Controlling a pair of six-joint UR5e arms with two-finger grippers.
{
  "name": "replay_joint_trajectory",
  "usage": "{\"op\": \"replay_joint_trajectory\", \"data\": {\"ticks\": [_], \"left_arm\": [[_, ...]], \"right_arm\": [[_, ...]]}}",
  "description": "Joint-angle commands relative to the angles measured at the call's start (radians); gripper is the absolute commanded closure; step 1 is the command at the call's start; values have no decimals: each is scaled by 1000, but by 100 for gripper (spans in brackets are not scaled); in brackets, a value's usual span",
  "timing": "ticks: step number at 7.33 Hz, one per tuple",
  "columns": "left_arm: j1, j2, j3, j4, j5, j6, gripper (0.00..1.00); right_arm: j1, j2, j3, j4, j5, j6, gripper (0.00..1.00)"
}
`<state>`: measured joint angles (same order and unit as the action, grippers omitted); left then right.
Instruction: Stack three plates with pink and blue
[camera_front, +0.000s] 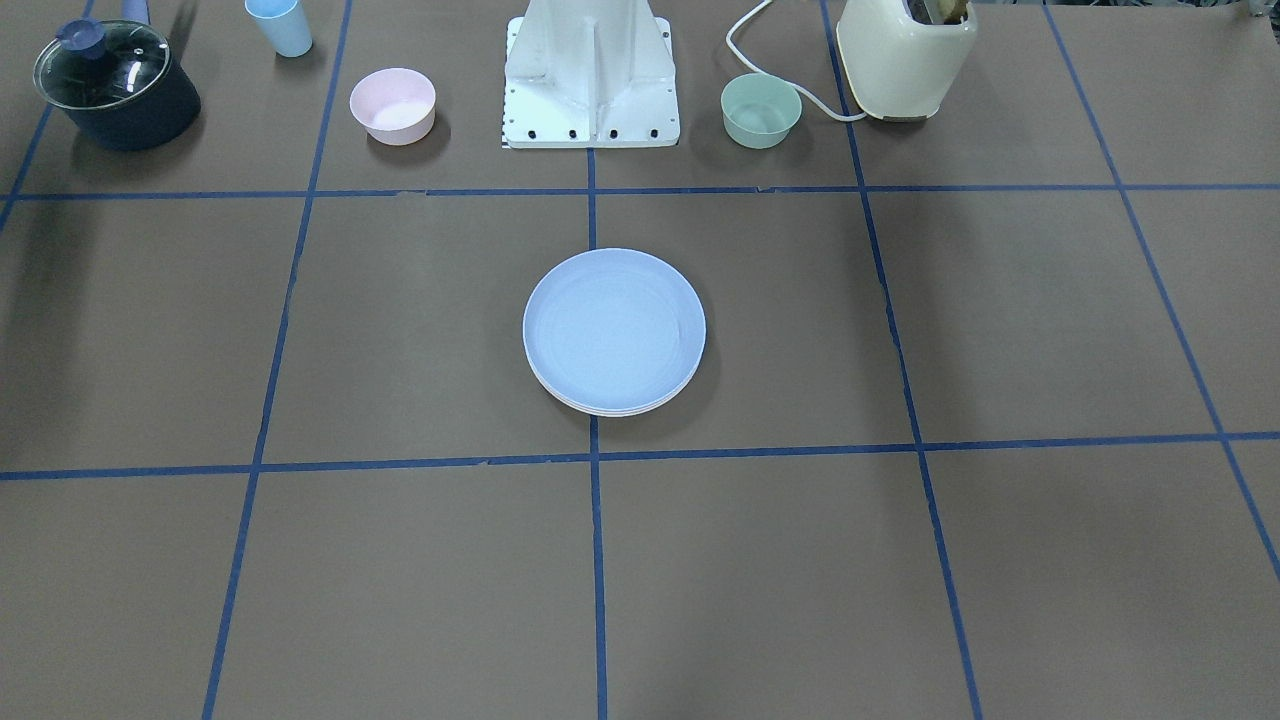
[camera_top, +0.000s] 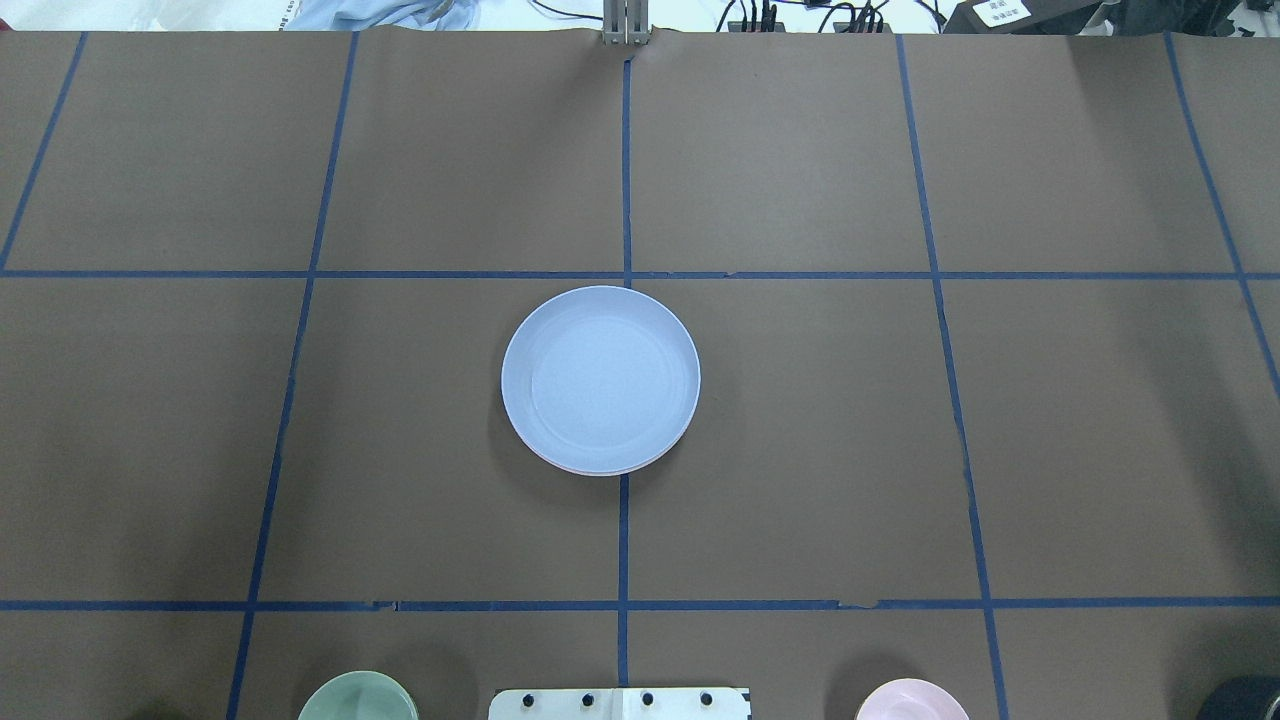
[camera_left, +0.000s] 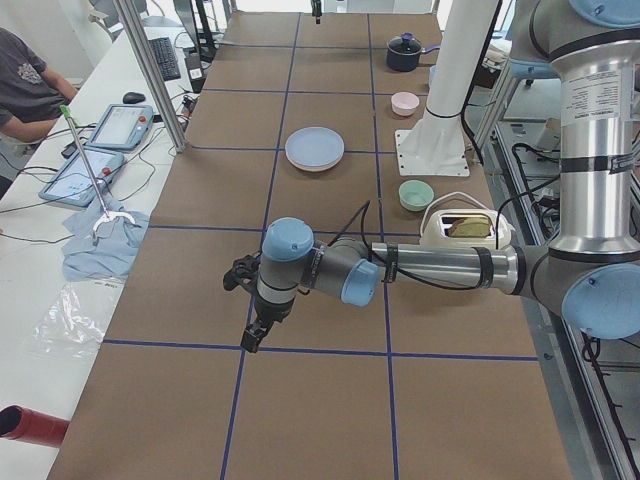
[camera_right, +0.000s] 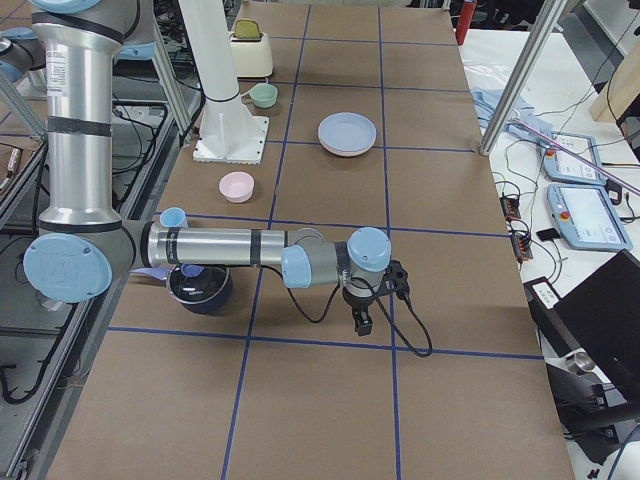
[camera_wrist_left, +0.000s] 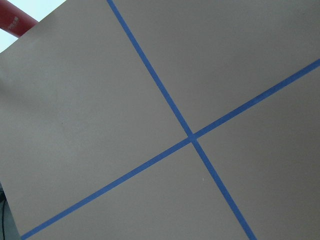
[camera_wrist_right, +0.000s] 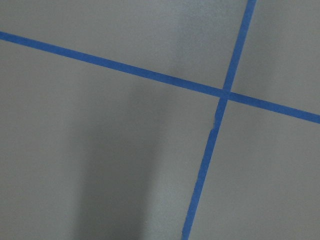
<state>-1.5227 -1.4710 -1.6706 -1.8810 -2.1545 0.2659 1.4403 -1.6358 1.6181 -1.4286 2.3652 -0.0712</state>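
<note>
The light blue plate lies on top of a stack at the table's middle, also in the overhead view. A thin pinkish rim of a plate shows under its near edge. Pale rims show below it in the front view, and I cannot make out a cream-green plate among them. My left gripper hangs over the table far from the stack, toward the robot's left end. My right gripper hangs over the right end. Both show only in the side views, so I cannot tell if they are open or shut. The wrist views show bare table and blue tape, and the left one also a red cylinder beyond the table's edge.
Along the robot's side stand a small pink bowl, a mint-green bowl, a light blue cup, a dark pot with a glass lid, a cream toaster and the white robot base.
</note>
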Motion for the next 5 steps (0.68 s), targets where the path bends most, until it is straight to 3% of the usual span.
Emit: {"op": "replay_joint_trajectory", "data": {"ticks": [1, 3, 5], "left_arm": [[-1, -6, 3, 34, -8, -22, 0], [-1, -18, -121, 249, -65, -131, 0], [-1, -9, -91, 303, -172, -128, 0]], "right_arm": [[44, -1, -3, -12, 5, 13, 0], [110, -1, 8, -74, 2, 13, 0], [169, -4, 26, -151, 3, 13, 0]]}}
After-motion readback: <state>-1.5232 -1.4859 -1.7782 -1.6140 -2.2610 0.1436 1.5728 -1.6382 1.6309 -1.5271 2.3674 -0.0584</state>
